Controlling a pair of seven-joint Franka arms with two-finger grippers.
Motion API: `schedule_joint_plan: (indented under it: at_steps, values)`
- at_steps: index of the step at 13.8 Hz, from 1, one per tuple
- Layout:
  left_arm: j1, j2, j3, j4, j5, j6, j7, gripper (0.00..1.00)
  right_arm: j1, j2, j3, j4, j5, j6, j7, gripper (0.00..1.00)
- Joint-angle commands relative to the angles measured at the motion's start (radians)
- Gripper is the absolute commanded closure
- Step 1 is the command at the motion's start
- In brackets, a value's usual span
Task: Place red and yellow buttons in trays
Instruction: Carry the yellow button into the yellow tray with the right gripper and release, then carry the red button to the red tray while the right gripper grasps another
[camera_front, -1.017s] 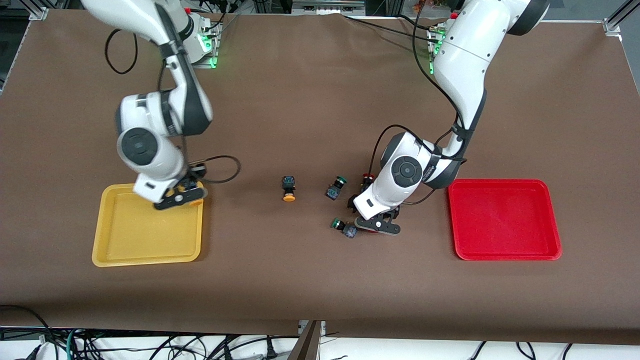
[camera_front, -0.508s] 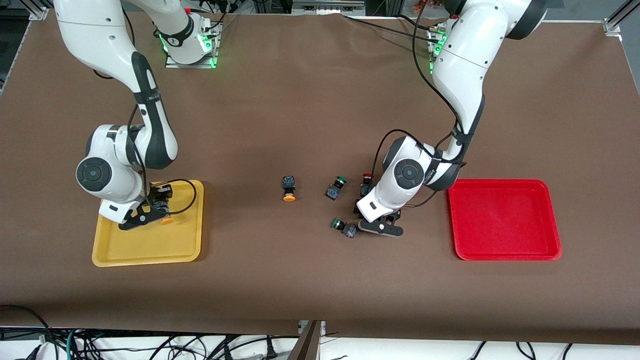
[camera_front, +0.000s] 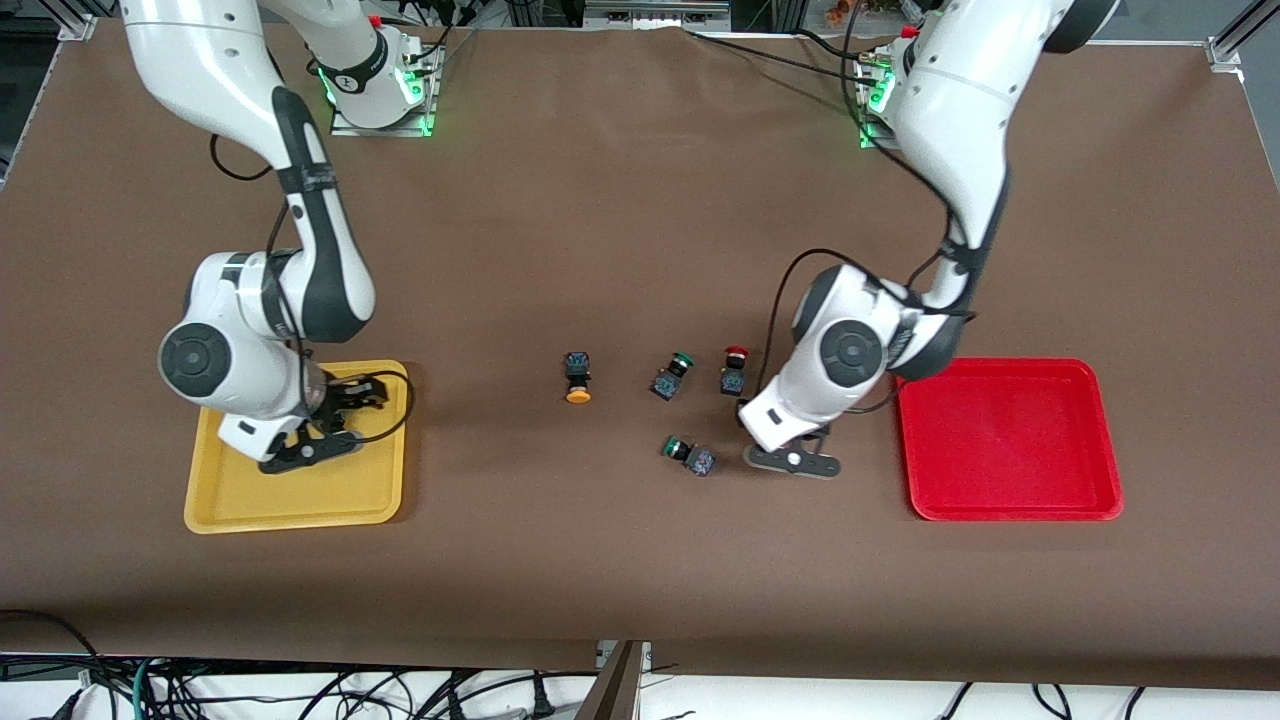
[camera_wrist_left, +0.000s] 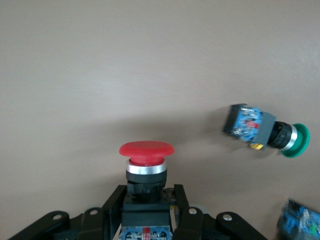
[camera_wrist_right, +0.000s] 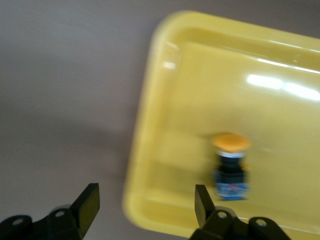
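My left gripper (camera_wrist_left: 147, 197) is shut on the dark body of a red button (camera_wrist_left: 146, 159), its cap sticking out past the fingers. In the front view this gripper (camera_front: 795, 452) hangs low over the table between the loose buttons and the red tray (camera_front: 1010, 366), and the hand hides the held button. Another red button (camera_front: 735, 368) and a yellow button (camera_front: 578, 379) rest mid-table. My right gripper (camera_wrist_right: 146, 202) is open over the yellow tray's (camera_wrist_right: 200, 95) rim, and a yellow button (camera_wrist_right: 231, 167) lies in that tray. The front view shows the right gripper (camera_front: 308, 442) above the yellow tray (camera_front: 300, 495).
Two green-capped switches lie mid-table. One green switch (camera_front: 672, 374) is beside the loose red button, the other green switch (camera_front: 689, 455) nearer the front camera, close to my left gripper. One green switch (camera_wrist_left: 265, 131) shows in the left wrist view.
The right gripper moved over the yellow tray, opened and left a yellow button in it. The left gripper closed on a red button and shifted toward the red tray.
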Motion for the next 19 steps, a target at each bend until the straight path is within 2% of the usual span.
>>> schedule_joint_plan:
  at_steps: [1,5,7,9,12,17,18,19]
  values:
    - [0.104,-0.126,-0.005,-0.03,0.018,-0.173,0.024,1.0,0.043,0.008,0.087,0.032,0.013,-0.017,0.221,0.15]
    - [0.229,-0.146,-0.005,-0.033,0.089,-0.34,0.294,1.0,0.077,0.046,0.231,0.035,0.012,0.08,0.522,0.15]
    - [0.28,-0.14,-0.005,-0.047,0.126,-0.351,0.361,1.0,0.148,0.07,0.234,0.026,0.01,0.151,0.611,0.15]
    - [0.334,-0.094,-0.005,-0.059,0.175,-0.332,0.442,1.0,0.201,0.095,0.234,0.016,0.009,0.191,0.685,0.15]
    - [0.384,-0.039,-0.006,-0.079,0.196,-0.232,0.527,1.0,0.256,0.118,0.228,-0.031,-0.002,0.292,0.708,0.15]
    - [0.395,-0.017,-0.019,-0.129,0.184,-0.16,0.536,0.96,0.262,0.114,0.214,-0.033,-0.051,0.265,0.69,0.15]
    - [0.394,-0.017,-0.019,-0.16,0.184,-0.126,0.536,0.92,0.264,0.109,0.208,-0.031,-0.068,0.239,0.69,0.15]
    - [0.392,-0.019,-0.02,-0.178,0.182,-0.108,0.536,0.69,0.262,0.103,0.208,-0.025,-0.096,0.205,0.693,0.15]
